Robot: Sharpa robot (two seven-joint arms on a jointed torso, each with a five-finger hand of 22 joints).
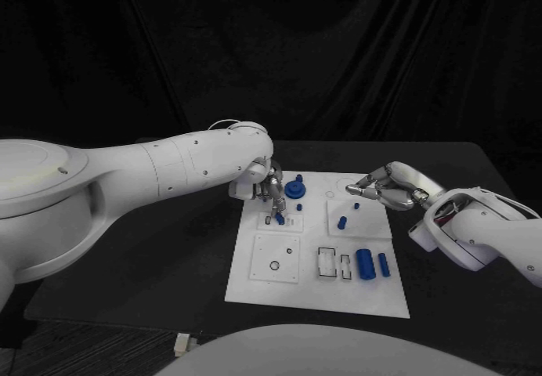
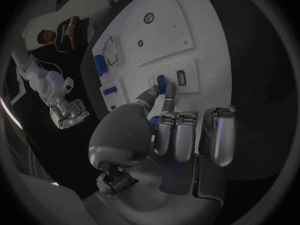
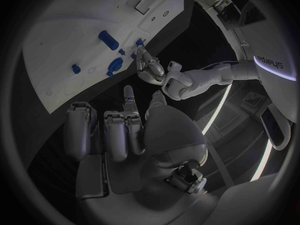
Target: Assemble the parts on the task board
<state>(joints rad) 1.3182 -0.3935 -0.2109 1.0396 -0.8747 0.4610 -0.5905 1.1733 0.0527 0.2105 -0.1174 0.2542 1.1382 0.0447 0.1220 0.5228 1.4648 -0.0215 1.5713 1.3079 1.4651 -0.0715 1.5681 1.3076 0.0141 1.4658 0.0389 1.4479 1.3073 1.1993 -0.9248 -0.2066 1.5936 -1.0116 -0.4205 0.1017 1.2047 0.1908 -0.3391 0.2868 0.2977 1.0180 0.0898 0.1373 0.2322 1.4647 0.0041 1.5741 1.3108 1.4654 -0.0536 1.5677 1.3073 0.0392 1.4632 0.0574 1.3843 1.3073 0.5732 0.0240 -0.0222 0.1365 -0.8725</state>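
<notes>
Desk (image 1: pixel 135 266): black, matte — wide bare margins to both sides of the board, a narrow one in front of it.
Task board (image 1: pixel 322 294): flat white plate at the desk's middle, with raised square panels and rectangular slots; its front strip is bare.
Left hand (image 1: pixel 268 190): silver, over the board's far left corner, fingertips pinching a small blue peg (image 2: pixel 161 81) just above a slot.
Right hand (image 1: pixel 382 189): silver, at the board's far right edge, fingers curled inward, holding nothing.
Parts: smooth blue plastic — a round knob (image 1: pixel 294 189) beside the left hand, a fat cylinder (image 1: pixel 366 263) and a slimmer cylinder (image 1: pixel 384 265) lying near the right edge.
</notes>
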